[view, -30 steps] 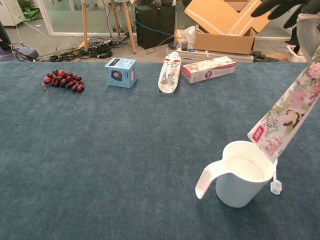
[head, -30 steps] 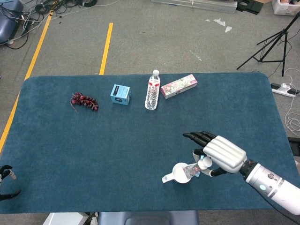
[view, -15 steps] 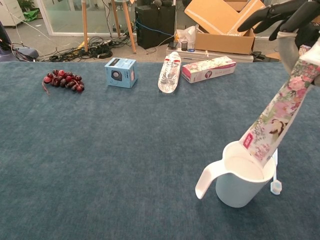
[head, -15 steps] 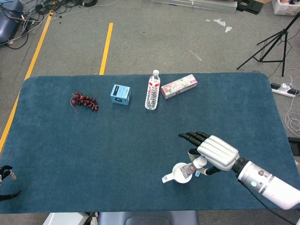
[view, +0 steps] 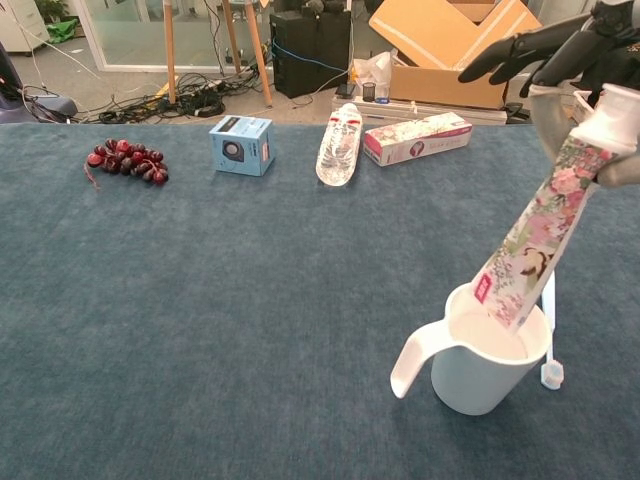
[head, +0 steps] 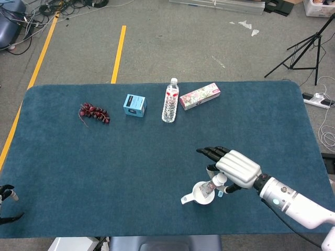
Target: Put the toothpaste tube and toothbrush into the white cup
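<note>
My right hand (view: pixel 585 70) grips the toothpaste tube (view: pixel 532 237) near its cap, its flat end just inside the white cup (view: pixel 483 365) by the worktop's near edge. I should lower it straighter, clear of the rim, before letting go. My left hand (head: pixel 8 204) hangs at the near left corner; I cannot tell its fingers' state

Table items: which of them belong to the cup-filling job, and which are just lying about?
Job:
toothpaste tube, held by right hand, lower end in the cup
white cup
toothbrush, beside the cup

Lying about:
grapes
blue box
water bottle
floral carton
</note>
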You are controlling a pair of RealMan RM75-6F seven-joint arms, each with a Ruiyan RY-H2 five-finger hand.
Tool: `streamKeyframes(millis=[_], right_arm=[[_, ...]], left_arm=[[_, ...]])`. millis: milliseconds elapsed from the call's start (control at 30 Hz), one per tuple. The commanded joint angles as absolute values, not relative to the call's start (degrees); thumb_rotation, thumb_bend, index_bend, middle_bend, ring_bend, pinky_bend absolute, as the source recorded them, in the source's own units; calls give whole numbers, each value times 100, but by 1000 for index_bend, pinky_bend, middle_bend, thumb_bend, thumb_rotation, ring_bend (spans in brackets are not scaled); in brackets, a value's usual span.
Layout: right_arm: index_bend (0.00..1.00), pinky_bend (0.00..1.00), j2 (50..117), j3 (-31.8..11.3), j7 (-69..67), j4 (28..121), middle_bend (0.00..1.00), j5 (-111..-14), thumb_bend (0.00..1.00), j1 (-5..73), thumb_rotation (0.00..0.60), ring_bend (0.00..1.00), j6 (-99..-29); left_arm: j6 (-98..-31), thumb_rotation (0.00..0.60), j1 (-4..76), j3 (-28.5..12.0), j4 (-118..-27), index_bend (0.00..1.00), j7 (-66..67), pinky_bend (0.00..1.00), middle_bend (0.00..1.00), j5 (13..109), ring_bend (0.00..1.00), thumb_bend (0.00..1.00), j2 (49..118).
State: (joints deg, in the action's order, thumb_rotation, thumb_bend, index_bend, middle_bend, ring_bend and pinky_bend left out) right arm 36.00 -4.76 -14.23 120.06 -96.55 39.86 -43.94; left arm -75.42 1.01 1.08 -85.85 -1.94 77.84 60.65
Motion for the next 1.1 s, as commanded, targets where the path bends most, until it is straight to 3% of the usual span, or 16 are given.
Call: streamKeyframes(millis=[33, 500, 1100], right_arm=[[648, 138, 3626, -475, -1390, 11995, 29, -9622, 297, 3999, 600, 0, -4355], [648, 138, 3889, -464, -1192, 11865, 29, -9418, 297, 4120, 600, 0, -4053], [647, 138, 4820, -398, -850, 11317, 29, -9054, 296, 4404, 600, 0, -3626]], left_arm=[[-7545, 600, 100, 107, -8586, 489, -195, 292, 268, 7785, 206, 0, 6065], [-7551, 600, 98, 108, -8590, 489, -203, 292, 268, 7792, 206, 0, 6061], [-7572, 600, 86, 100, -8592, 489, -259, 293, 268, 7795, 206, 0, 6033]])
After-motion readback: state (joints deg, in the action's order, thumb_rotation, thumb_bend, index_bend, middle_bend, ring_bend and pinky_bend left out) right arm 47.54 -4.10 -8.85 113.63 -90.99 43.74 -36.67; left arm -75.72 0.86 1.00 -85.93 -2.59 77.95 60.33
